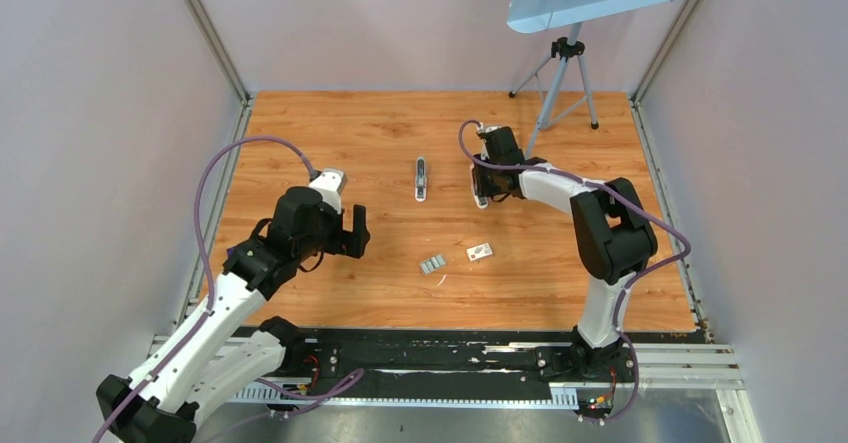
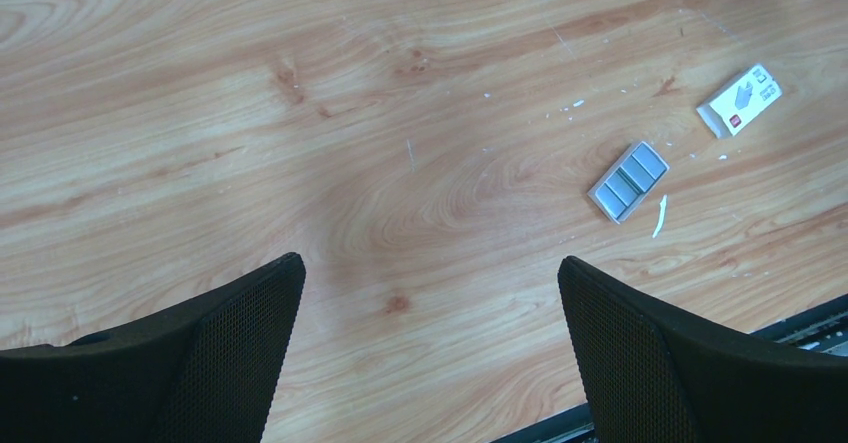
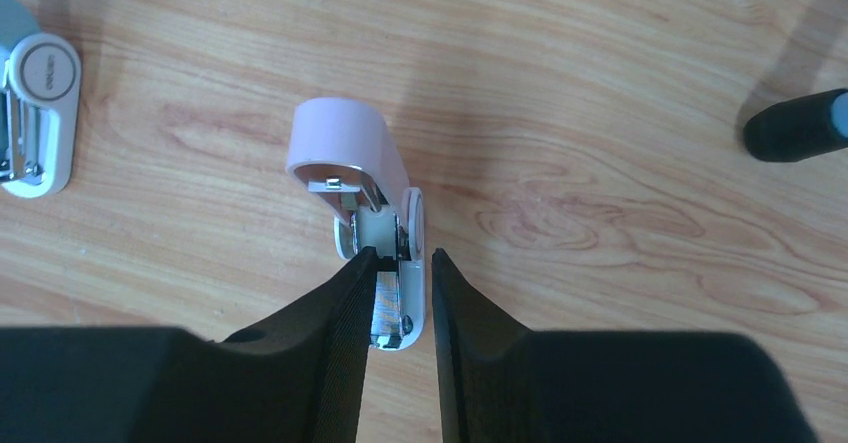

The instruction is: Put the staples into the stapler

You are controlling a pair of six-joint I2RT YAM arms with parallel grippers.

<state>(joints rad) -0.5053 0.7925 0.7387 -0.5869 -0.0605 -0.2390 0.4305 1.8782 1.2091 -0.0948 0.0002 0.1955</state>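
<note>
We see the left pincer (image 2: 430,263) wide open and holding nothing, hovering over the counter (image 2: 200,113), with the staples (image 2: 628,181) lying flat off to its right, near the small white box (image 2: 740,101). The right pincer (image 3: 400,255) is down with its jaws narrow on either side of the white base of a pink-lidded piece (image 3: 340,143), lid tipped up; we can't tell whether it's actually clamped. The stapler (image 1: 421,178) lies flat on the counter just left of that piece, touched by neither pincer, well apart from the staples.
</note>
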